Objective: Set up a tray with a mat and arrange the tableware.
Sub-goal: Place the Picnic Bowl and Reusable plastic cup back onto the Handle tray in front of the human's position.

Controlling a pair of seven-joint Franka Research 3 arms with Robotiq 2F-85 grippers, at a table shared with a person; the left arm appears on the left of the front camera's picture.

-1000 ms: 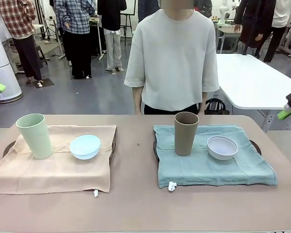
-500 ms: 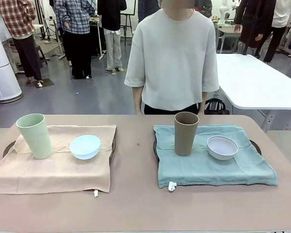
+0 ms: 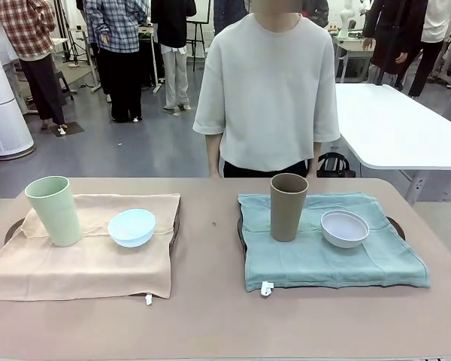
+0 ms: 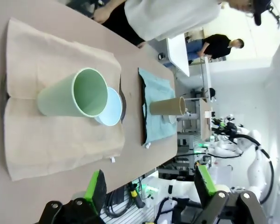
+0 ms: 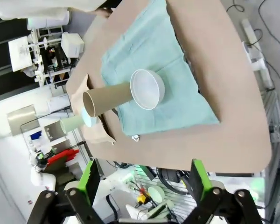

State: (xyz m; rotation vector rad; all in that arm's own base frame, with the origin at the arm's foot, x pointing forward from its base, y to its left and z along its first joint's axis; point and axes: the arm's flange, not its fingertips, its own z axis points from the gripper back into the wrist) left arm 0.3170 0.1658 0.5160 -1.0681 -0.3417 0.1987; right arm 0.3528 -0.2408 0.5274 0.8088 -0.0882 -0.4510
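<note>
Two dark trays carry mats. On the beige mat (image 3: 83, 256) stand a pale green cup (image 3: 54, 210) and a light blue bowl (image 3: 131, 227). The teal mat (image 3: 331, 252) holds a tan-brown cup (image 3: 288, 207) and a white bowl (image 3: 344, 228). My left gripper (image 4: 149, 184) hangs open high above the table's left side, well off the green cup (image 4: 72, 95) and blue bowl (image 4: 113, 108). High over the right side, my right gripper (image 5: 144, 182) is open too, far from the white bowl (image 5: 148, 88) and tan-brown cup (image 5: 107, 99). Neither holds anything.
A person in a pale shirt (image 3: 267, 90) stands at the far edge, arms down. The left tray's rim (image 3: 13, 226) and right tray's rim (image 3: 395, 224) peek out from under the mats. A white table (image 3: 391, 124) stands behind on the right.
A second ago green fingertips showed at the front view's left and right edges. Both have drawn back out of that view. The cups, bowls and mats have not moved.
</note>
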